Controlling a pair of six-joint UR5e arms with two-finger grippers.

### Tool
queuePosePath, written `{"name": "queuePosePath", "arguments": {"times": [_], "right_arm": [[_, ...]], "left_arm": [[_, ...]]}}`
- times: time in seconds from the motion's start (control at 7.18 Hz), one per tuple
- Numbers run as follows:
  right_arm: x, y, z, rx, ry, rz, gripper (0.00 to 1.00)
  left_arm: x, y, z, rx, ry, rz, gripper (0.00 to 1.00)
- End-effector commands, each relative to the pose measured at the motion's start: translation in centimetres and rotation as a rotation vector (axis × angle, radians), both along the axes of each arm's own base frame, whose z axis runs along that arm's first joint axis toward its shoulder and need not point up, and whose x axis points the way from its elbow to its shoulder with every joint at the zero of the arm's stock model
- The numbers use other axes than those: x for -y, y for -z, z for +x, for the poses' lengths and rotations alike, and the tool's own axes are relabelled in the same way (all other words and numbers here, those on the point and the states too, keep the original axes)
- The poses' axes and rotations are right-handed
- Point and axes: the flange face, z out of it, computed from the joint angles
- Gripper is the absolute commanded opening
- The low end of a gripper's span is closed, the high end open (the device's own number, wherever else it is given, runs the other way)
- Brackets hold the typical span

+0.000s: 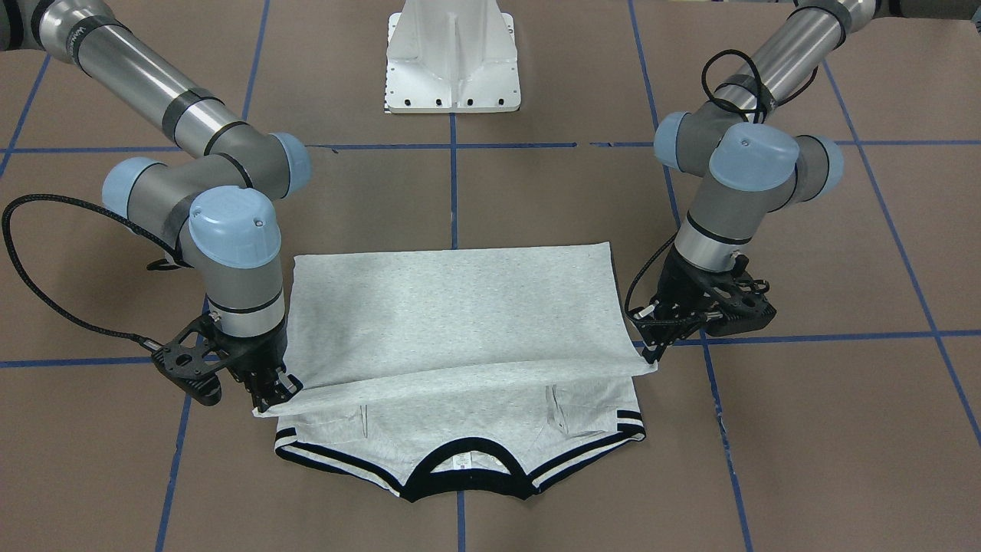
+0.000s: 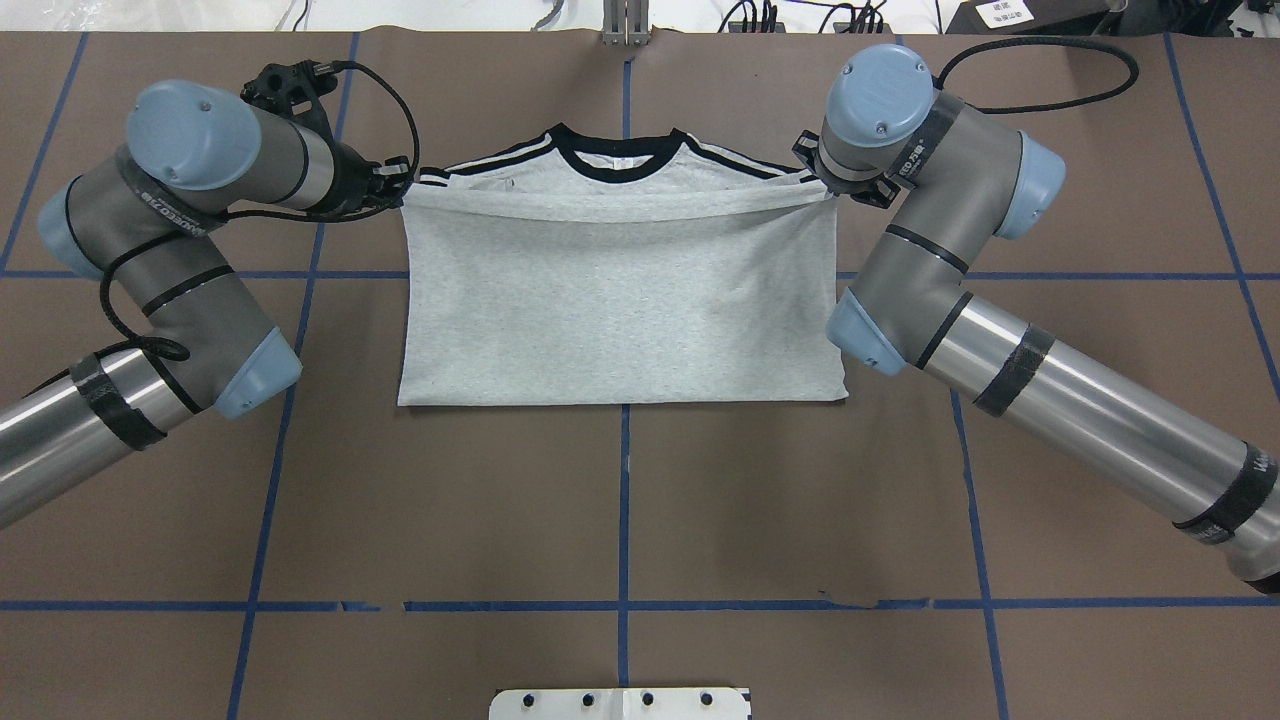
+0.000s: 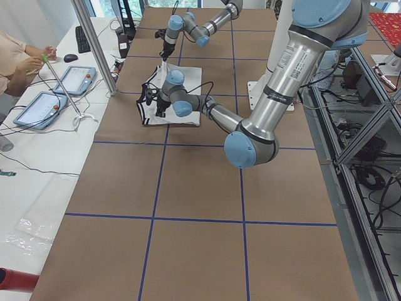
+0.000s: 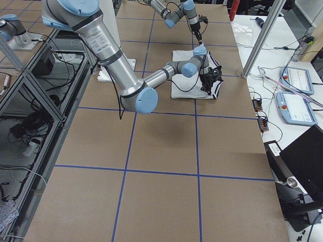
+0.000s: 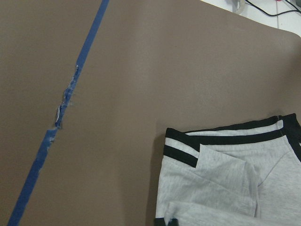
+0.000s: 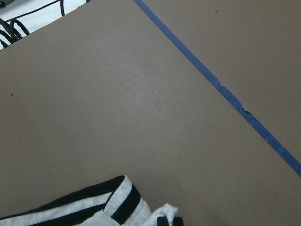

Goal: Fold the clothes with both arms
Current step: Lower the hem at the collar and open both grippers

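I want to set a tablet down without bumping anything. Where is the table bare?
Widest bare table lies between the folded edge of the T-shirt and the white pedestal. A narrower strip runs beyond the collar. Crowded: the collar-end corners, where the left end effector and right end effector grip the hem.

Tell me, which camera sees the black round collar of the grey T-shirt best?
The exterior front-facing view: the black round collar of the grey T-shirt lies nearest it, whole curve and white label showing. Overhead shows it smaller and farther; side views, a speck; the wrist views, only striped edges.
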Motion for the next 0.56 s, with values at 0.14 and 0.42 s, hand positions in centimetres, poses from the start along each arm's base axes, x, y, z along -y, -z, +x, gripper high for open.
{"name": "queuePosePath", "arguments": {"times": [0.14, 0.42], "right_arm": [[0.2, -0.2, -0.1, -0.002, 0.001, -0.002, 0.0], [0.5, 0.9, -0.2, 0.008, -0.002, 0.007, 0.0]], "left_arm": [[1.7, -0.5, 1.1, 0.012, 0.029, 0.014, 0.0], [2.3, -0.7, 0.7, 0.012, 0.039, 0.014, 0.0]]}}
